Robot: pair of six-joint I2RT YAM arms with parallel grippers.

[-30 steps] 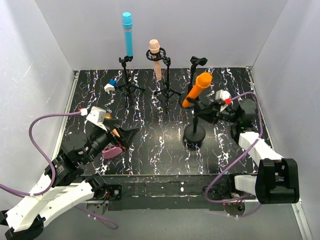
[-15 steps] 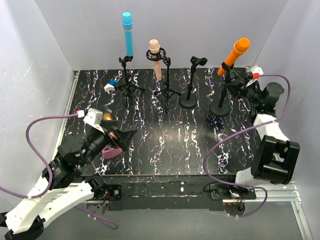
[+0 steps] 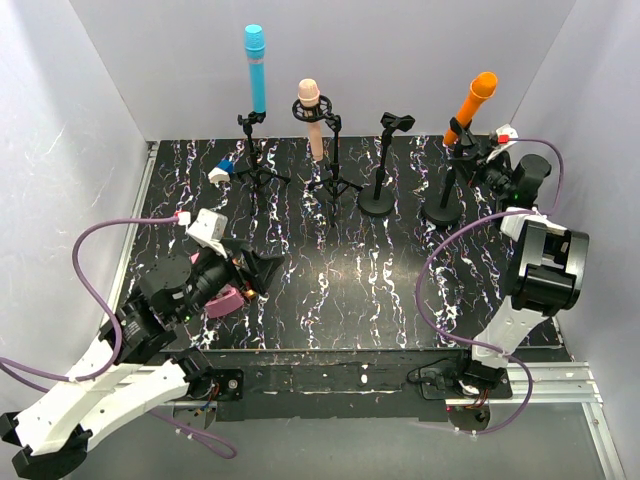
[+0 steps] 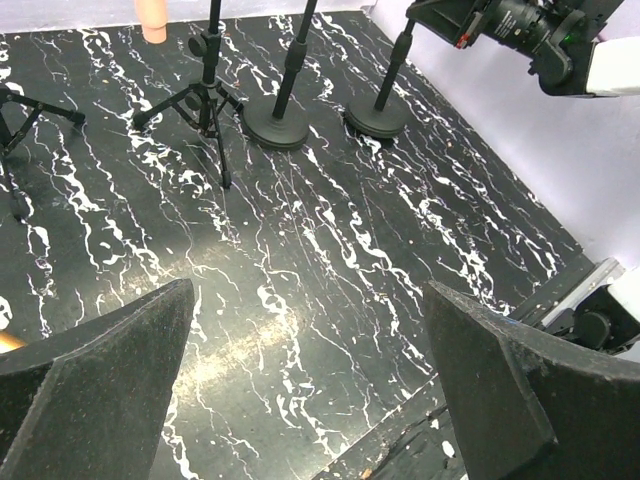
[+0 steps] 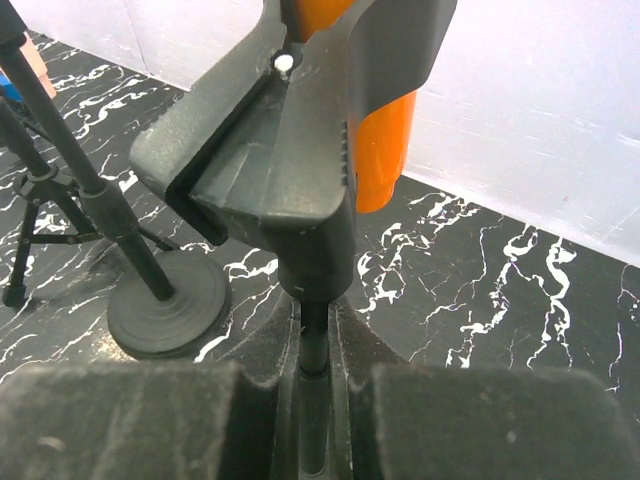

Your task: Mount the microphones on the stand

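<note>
Overhead view of a black bench (image 3: pixel 330 270) veined with white, enclosed by pale grey walls (image 3: pixel 90 120). I am running two arms from its near edge.

Four black stands line the far side. From the left:
- A slim cyan microphone (image 3: pixel 255 68) stands upright in a tripod stand (image 3: pixel 258 165).
- A pale pink microphone (image 3: pixel 312 118) stands upright in a second tripod stand (image 3: pixel 335 182).
- A round-based stand with an empty clip (image 3: pixel 385 165) comes next.
- A bright orange microphone (image 3: pixel 472 105) is clipped into the far-right round-based stand (image 3: pixel 441 211). It is tilted, with its head up and to the right, near the right wall.

My right fingers (image 3: pixel 470 160) are clenched on the thin pole of the far-right round-based stand, just beneath its grey clip (image 5: pixel 290 150). In the right wrist view the pole runs between the two pads (image 5: pixel 200 400), with the orange body above.

My left fingers (image 4: pixel 110 370) are released and spread wide over bare bench at the near left, grasping nothing. Just beside them, toward the left wall, a flat pink boxy object (image 3: pixel 222 302) lies on the bench, partly hidden by the arm. A small white and blue object (image 3: pixel 220 172) lies beside the cyan microphone's tripod.
</note>
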